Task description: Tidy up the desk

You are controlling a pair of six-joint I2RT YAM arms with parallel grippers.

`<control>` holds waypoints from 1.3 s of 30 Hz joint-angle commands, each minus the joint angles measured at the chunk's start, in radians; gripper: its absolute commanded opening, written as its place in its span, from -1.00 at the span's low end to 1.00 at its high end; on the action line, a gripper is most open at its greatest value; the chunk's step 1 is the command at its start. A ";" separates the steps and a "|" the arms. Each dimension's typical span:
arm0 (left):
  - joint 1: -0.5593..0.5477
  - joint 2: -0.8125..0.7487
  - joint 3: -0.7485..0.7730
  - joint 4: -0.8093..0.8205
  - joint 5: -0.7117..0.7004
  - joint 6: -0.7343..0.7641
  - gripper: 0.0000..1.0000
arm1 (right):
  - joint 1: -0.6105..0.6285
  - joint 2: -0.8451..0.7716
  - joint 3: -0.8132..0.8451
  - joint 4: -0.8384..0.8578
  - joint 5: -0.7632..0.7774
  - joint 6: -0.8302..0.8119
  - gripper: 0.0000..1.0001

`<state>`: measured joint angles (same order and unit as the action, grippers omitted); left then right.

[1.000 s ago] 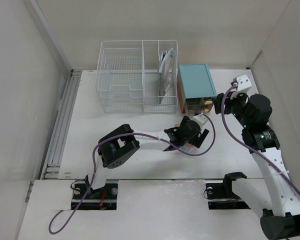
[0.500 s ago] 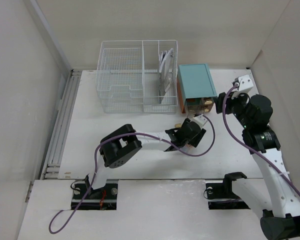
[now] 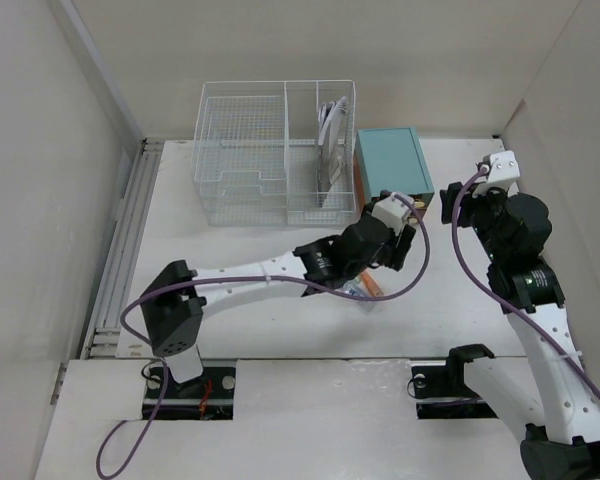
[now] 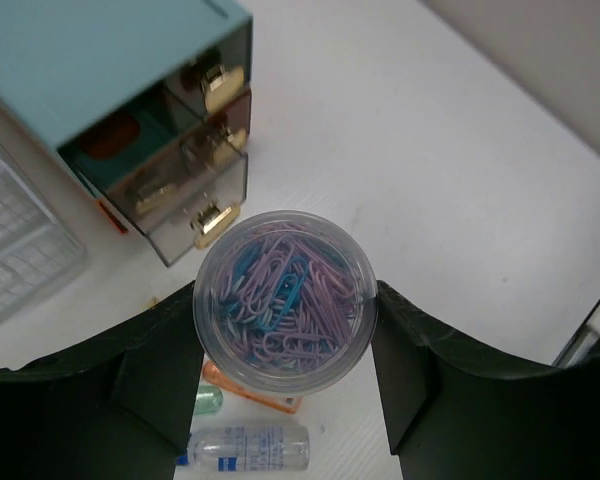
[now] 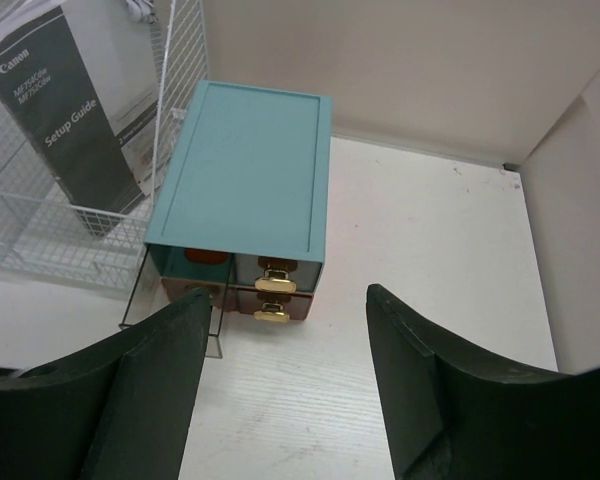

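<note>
Now the left gripper (image 4: 285,335) pinches a clear tub of paper clips (image 4: 285,295) above the desk (image 4: 450,170), just before the teal drawer box (image 4: 90,60); the right gripper (image 5: 290,400) hangs spread and empty.

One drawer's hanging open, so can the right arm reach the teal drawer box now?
Probably yes: the right gripper is open and empty, facing the teal drawer box across bare desk. The left gripper, holding the paper-clip tub, hovers by the box's front and may crowd it.

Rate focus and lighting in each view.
Top external: even, diffuse light, faint shadows on the desk. Left wrist: paper-clip jar sharp, the fingers beside it featureless black. Right wrist: teal drawer box crisp, booklet print legible.
</note>
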<state>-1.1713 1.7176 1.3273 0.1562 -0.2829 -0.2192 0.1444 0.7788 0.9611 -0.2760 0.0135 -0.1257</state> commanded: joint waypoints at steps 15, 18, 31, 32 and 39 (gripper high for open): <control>0.159 0.169 0.424 -0.076 -0.015 0.090 -0.91 | -0.002 -0.010 0.005 0.052 0.049 0.017 0.37; 0.168 0.242 0.521 -0.107 -0.006 0.090 -0.91 | -0.002 -0.010 -0.004 0.052 0.049 0.017 0.37; 0.208 0.318 0.492 -0.116 0.033 0.072 -0.91 | -0.002 -0.019 -0.004 0.052 0.040 0.017 0.37; 0.208 0.318 0.480 -0.116 0.033 0.072 -0.91 | -0.002 -0.019 -0.004 0.052 0.040 0.017 0.37; 0.208 0.300 0.399 -0.087 0.091 0.054 -0.88 | -0.002 -0.010 -0.004 0.052 0.040 0.017 0.37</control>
<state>-0.9642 2.0651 1.7653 0.0410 -0.2253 -0.1474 0.1444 0.7765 0.9524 -0.2760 0.0460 -0.1234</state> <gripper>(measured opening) 0.566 0.686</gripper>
